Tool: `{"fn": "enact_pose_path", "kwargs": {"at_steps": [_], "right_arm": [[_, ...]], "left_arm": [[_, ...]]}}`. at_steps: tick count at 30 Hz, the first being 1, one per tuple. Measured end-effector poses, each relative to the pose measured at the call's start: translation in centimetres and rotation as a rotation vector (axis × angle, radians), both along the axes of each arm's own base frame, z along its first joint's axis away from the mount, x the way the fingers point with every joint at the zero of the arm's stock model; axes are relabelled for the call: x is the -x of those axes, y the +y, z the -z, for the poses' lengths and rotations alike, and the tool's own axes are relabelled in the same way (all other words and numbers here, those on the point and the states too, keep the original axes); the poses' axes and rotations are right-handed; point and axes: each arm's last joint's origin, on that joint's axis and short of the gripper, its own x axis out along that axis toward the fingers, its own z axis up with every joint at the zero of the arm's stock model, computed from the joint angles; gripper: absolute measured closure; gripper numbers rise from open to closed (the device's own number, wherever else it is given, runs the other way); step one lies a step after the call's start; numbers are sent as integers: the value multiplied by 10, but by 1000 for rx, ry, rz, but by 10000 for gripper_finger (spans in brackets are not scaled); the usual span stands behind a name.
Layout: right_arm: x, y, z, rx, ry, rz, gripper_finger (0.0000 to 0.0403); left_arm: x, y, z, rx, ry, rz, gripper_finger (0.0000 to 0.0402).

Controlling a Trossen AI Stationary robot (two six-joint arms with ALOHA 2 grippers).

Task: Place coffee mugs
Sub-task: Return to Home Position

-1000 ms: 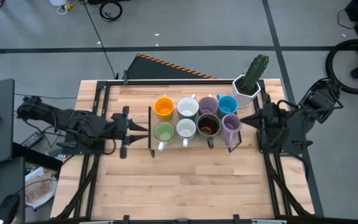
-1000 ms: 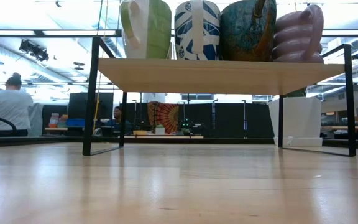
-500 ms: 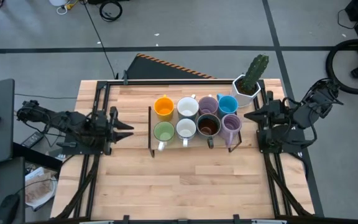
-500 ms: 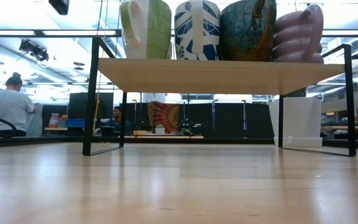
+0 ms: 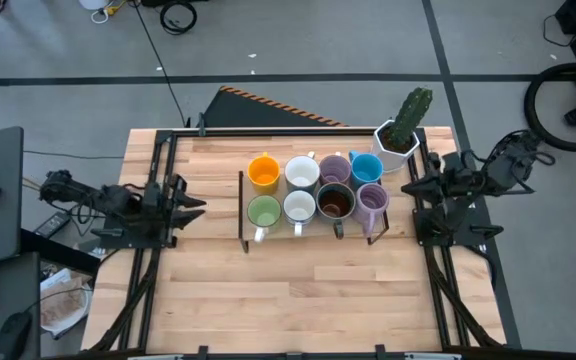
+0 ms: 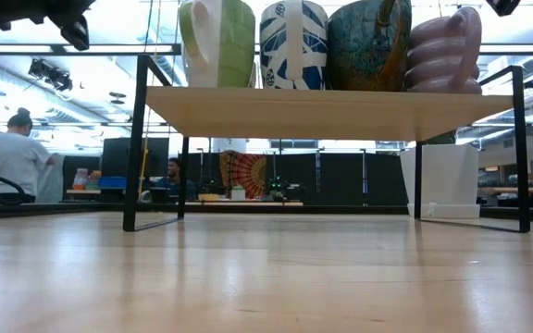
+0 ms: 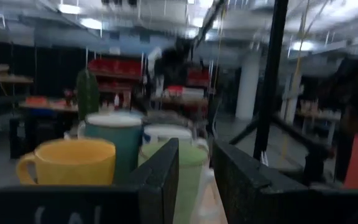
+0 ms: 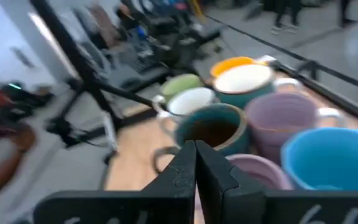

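Note:
Eight coffee mugs stand in two rows on a raised wooden shelf [image 5: 313, 222] with a black frame. The far row is orange [image 5: 263, 172], white [image 5: 301, 172], lavender [image 5: 335, 168] and blue [image 5: 366, 167]. The near row is green [image 5: 264, 211], white [image 5: 299, 207], dark brown [image 5: 335, 202] and lavender [image 5: 371, 198]. My left gripper [image 5: 196, 207] hovers open left of the shelf, clear of the mugs; its fingers [image 7: 160, 180] show a gap. My right gripper [image 5: 408, 186] is shut, right of the shelf beside the lavender mug and touching nothing; its fingertips [image 8: 196, 163] meet.
A white faceted pot with a green cactus [image 5: 396, 140] stands at the table's far right corner, close to my right arm. The low view shows the shelf board [image 6: 327, 111] on thin black legs. Bare wooden table [image 5: 308, 290] lies on the near side. People sit in the room beyond.
Both arms have drawn back from the shelf. The left gripper moved toward the table's left edge and the right gripper toward the right edge. The mugs have stayed where they were.

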Motion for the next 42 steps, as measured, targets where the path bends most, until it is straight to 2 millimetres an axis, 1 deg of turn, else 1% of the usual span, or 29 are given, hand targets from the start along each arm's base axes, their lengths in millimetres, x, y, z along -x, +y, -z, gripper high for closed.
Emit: {"fn": "enact_pose_path", "kwargs": {"at_steps": [4,11,17,20,23,27,31,37,42], "right_arm": [[1,2,20,-43,-114,-82,392],[5,2,47,-73,-317,-191,392],[10,3,66,-82,-472,-342,392],[11,5,77,-58,-527,-418,392],[5,11,89,-30,-528,-441,392],[-3,16,106,-32,-517,-419,392],[-8,21,117,-58,-551,-424,392],[-13,29,139,5,-612,-525,392],[-18,33,159,39,-617,-524,392]], "left_arm": [[7,3,5,13,-45,-2,299],[10,5,21,12,-39,-44,299],[17,8,19,-11,-98,-60,299],[18,8,19,-13,-102,-64,299],[16,8,21,-6,-88,-69,299],[12,6,36,7,-78,-67,299],[8,5,50,26,-74,-72,299],[8,5,49,30,-82,-72,299],[7,4,52,58,-57,-49,299]]}}
